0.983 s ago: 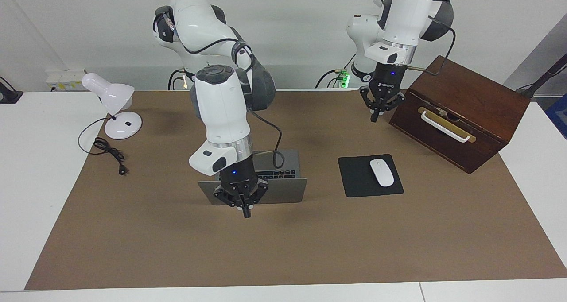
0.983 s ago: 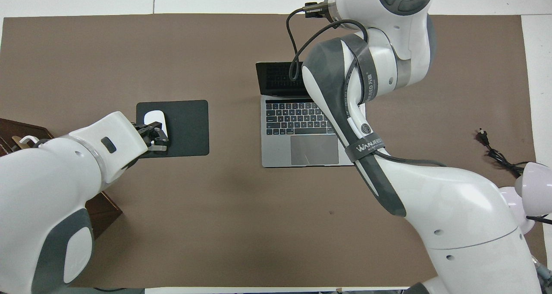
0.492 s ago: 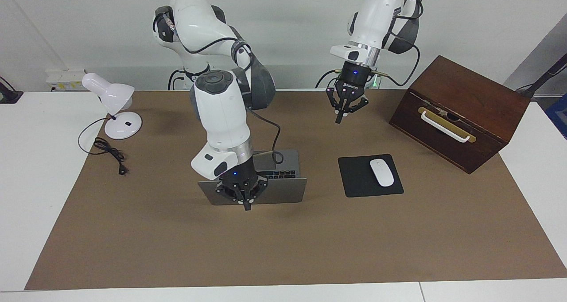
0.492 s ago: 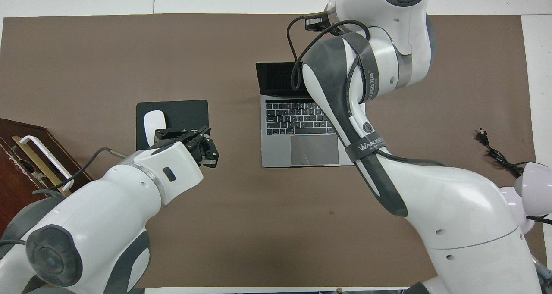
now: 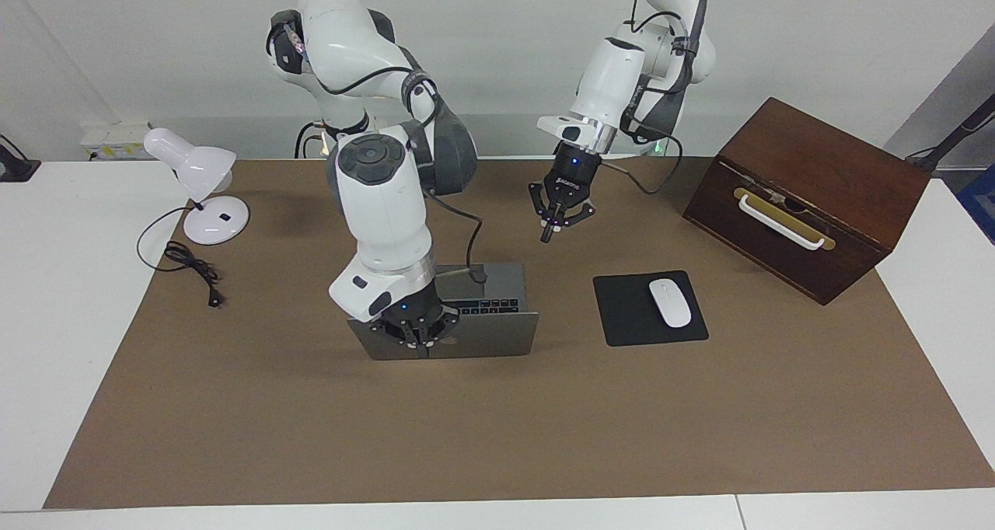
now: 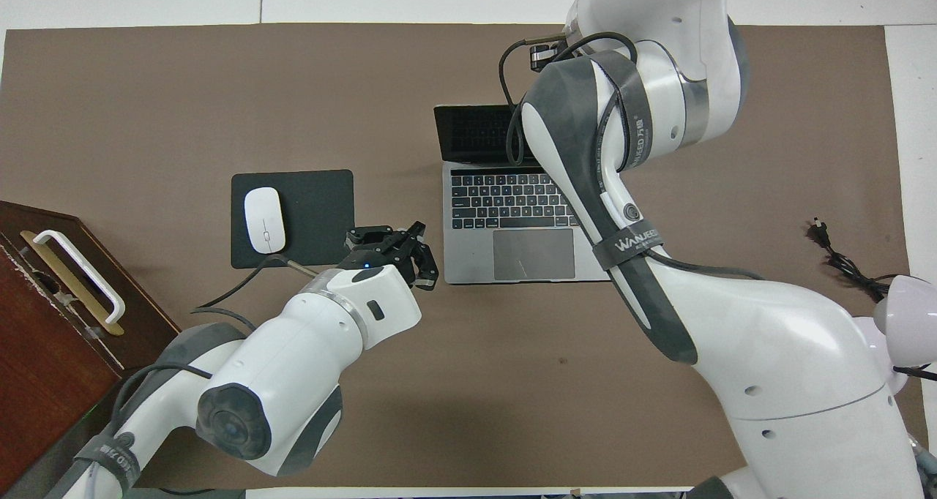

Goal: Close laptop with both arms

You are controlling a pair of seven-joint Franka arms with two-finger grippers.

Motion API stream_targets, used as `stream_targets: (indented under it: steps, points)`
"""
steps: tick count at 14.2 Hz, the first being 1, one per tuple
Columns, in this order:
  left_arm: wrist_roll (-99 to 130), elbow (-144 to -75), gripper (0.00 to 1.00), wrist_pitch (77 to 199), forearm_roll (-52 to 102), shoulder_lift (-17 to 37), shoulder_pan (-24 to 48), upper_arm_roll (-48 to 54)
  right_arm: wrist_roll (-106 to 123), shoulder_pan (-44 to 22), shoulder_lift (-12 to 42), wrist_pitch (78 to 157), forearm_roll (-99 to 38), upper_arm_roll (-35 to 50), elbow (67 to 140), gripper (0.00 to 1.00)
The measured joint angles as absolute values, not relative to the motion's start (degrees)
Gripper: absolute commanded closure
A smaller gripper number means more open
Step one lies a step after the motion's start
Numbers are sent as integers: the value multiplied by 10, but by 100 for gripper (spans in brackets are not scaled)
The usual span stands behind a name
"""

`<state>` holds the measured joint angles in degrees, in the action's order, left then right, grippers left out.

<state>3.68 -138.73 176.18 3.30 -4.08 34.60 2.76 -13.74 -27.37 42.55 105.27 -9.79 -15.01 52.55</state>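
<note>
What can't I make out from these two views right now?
- Right gripper: overhead, its own arm hides it; facing, it sits against the laptop lid, contact and finger opening unclear.
- Laptop screen: overhead, the right arm covers part of it; facing, only the lid's back shows.
- Wooden box: overhead, cut off by the frame edge.

The laptop [image 5: 459,312] sits open mid-mat [image 5: 497,437]. The mouse pad [image 5: 650,308] lies beside the laptop toward the left arm's end, the mouse [image 5: 669,302] on it. The wooden box [image 5: 808,196] stands past the pad at that end, nearer the robots than the laptop. The lamp [image 5: 204,188] stands toward the right arm's end, also nearer the robots, its cord [image 5: 186,262] trailing onto the mat. The right gripper [image 5: 420,345] is at the laptop's lid; the left gripper [image 5: 556,217] hangs over the mat beside the laptop.
</note>
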Motion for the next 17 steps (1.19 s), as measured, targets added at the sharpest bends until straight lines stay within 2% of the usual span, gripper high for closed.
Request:
stream_targets:
  steps: [3, 7, 13, 17]
  points:
    - [39, -1388, 100, 1820, 33, 4, 350, 27, -137, -274, 425, 1032, -99, -150, 525, 100]
    - [38, -1389, 100, 1854, 33, 36, 351, 27, -137, -274, 425, 1014, -113, -150, 525, 100]
    - [35, -1389, 100, 1961, 33, 123, 361, 27, -137, -274, 425, 985, -148, -159, 524, 100]
    - [18, -1389, 100, 1972, 33, 139, 375, 27, -138, -274, 425, 959, -152, -159, 520, 100]
